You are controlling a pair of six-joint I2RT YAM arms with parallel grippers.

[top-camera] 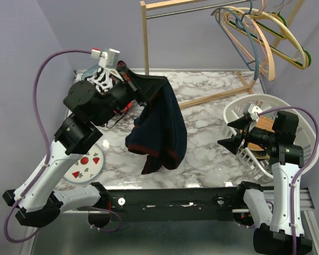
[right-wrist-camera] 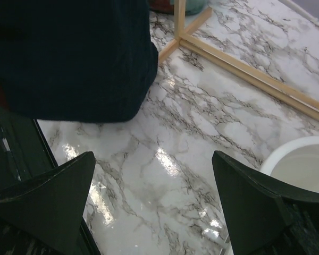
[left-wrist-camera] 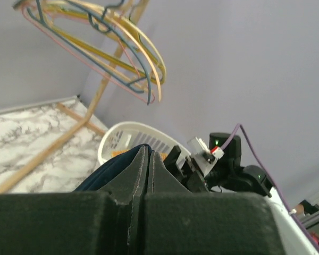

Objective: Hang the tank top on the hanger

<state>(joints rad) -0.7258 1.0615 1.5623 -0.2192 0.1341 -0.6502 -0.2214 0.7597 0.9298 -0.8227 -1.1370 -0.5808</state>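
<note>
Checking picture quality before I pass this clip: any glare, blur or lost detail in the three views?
Top external: sharp, evenly lit, mild sheen on the marble table. Left wrist: the shut left fingers loom soft across the bottom; hangers above are readable. Right wrist: glare patches on the marble; the tank top is a near-black mass without detail.

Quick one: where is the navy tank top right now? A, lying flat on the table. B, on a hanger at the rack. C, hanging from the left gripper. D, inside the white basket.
C: the tank top hangs bunched from the shut left gripper, while the right gripper is open and empty.
</note>
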